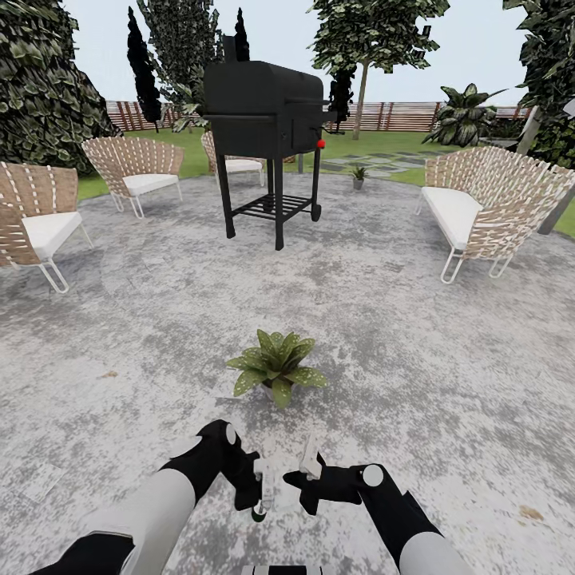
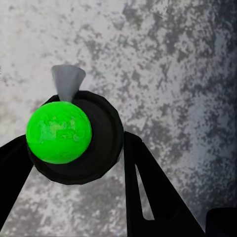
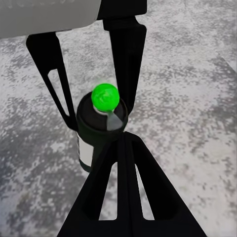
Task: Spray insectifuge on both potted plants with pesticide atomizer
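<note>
Atomizer: the pesticide atomizer (image 3: 101, 131) is sitting low in front of the robot, dark bottle with a green top here, not red, plus a pale nozzle (image 2: 67, 81) sticking out the side.
Left gripper: the left gripper (image 2: 74, 148) is pinching the atomizer, black fingers (image 2: 148, 187) sitting on both sides of the bottle's dark collar.
Right gripper: the right gripper (image 3: 121, 143) is hanging right beside the bottle; its fingers are looking pressed together into one black wedge.
Label: there's a pale band (image 3: 84, 153) on the bottle's side, but no writing is showing up that I can read.
Near plant: one potted plant (image 1: 276, 365) is sitting on the grey stone patio (image 1: 415, 359) just ahead of both arms, whitish specks dotting its green leaves.
Far plant: the second potted plant (image 1: 358, 175) is standing well beyond it, at the patio's far edge.
Around: a black grill (image 1: 267, 112) is standing mid-patio, with wicker seats (image 1: 479, 204) ringing it and a wooden fence (image 1: 399, 116) behind.
</note>
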Controlling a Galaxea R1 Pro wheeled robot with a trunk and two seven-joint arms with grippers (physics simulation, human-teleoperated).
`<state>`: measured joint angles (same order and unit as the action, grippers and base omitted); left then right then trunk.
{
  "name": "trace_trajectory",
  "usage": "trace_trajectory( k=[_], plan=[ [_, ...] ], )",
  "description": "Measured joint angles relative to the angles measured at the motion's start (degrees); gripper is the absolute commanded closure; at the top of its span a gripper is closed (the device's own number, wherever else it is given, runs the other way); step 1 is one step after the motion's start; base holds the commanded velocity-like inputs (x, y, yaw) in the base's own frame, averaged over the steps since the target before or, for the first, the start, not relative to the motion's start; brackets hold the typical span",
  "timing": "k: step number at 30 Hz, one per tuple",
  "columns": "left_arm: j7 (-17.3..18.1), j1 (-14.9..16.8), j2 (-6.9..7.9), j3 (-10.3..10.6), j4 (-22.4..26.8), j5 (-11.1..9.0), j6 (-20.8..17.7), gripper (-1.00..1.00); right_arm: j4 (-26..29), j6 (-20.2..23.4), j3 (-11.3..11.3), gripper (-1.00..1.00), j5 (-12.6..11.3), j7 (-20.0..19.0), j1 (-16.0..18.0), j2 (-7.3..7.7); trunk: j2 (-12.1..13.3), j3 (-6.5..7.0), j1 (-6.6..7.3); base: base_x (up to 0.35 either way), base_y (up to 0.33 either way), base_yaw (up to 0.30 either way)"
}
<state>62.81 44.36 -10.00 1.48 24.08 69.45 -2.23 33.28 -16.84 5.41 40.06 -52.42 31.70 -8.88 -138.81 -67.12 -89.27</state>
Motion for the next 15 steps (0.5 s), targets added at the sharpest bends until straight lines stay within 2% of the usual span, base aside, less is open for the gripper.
trace_trajectory(
  k=[12,15],
  plan=[
    [0.0,-0.1,0.0,-0.1,-0.7,-0.4,0.0,1.0,0.1,0.0,0.0,1.0,0.0,0.0,0.0,-0.06,0.0,0.0,0.0,0.0,0.0,0.0],
    [-0.1,-0.1,0.0,-0.1,-0.7,-1.6,0.0,1.0,0.1,0.0,0.0,1.0,0.0,0.0,0.0,-0.05,0.0,0.0,0.0,0.0,0.0,0.0]
  ],
)
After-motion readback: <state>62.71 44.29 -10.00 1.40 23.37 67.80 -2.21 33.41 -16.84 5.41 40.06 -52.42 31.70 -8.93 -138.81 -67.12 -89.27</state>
